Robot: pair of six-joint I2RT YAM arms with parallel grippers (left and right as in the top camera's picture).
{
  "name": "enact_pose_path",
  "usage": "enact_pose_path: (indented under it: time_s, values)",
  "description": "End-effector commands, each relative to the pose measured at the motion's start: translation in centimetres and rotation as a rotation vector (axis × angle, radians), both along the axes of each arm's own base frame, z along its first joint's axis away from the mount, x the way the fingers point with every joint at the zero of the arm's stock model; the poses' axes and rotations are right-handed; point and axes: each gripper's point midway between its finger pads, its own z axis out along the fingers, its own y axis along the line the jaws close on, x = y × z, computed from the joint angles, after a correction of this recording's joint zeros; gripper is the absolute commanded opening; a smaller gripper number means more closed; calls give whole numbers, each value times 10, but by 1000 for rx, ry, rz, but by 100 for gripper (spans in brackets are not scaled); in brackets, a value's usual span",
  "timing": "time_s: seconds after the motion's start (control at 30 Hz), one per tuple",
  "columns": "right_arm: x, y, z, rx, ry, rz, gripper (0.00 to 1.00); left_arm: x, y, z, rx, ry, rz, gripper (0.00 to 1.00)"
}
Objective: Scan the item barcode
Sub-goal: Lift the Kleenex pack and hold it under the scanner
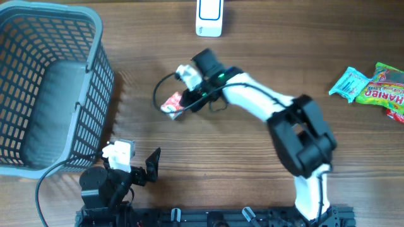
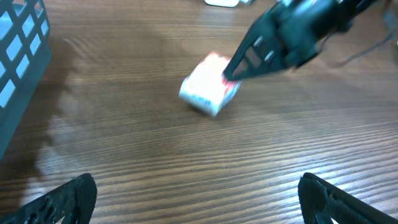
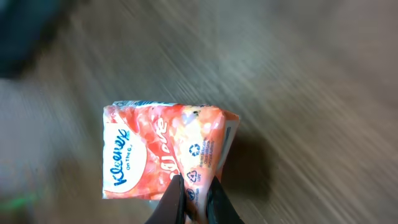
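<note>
While pinched at one edge, the Kleenex tissue pack [image 3: 165,149] sits tilted just off bench [image 1: 252,57] centre, toward 9 o'clock. Right claw [image 3: 193,186] is clenched on its wrapper. White scanner [image 1: 209,19] at 12 o'clock; grey basket [image 1: 95,69] at 9; left claw [image 2: 198,202], released, at 7.

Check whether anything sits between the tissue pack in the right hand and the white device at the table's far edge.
Nothing visible does. The right hand is shut on the tissue pack, and only bare wood lies between it and the white device. The basket stands well off to the left.
</note>
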Motion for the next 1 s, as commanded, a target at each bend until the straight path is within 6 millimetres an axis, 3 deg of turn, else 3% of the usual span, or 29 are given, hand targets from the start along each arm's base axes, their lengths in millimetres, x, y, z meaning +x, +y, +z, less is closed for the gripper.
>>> enact_pose_path:
  time_s: [0.0, 0.07, 0.13, 0.33, 0.4, 0.5, 0.57, 0.83, 0.9, 0.97]
  values:
    - [-24, -6, 127, 370, -124, 252, 4, -1, -3, 3, 6, -17, -24, 100]
    - [-45, -21, 165, 500, -190, 381, 4, -1, -3, 3, 6, -17, -24, 100]
    - [-58, -35, 186, 554, -277, 463, 4, -1, -3, 3, 6, -17, -24, 100]
    - [-63, -44, 191, 522, -514, 608, 4, -1, -3, 3, 6, -17, -24, 100]
    - [-70, -39, 210, 655, -652, 709, 4, -1, -3, 3, 6, -17, -24, 100]
    - [-89, -38, 259, 978, -913, 855, 4, -1, -3, 3, 6, -17, -24, 100]
    - [-93, -40, 271, 1048, -979, 888, 4, -1, -3, 3, 6, -17, -24, 100]
    - [-101, -35, 273, 1060, -956, 903, 4, -1, -3, 3, 6, -17, -25, 100]
    - [-101, -35, 273, 1055, -868, 874, 4, -1, -3, 3, 6, -17, -24, 100]
    - [-100, -34, 271, 1029, -650, 796, 4, -1, -3, 3, 6, -17, -24, 100]
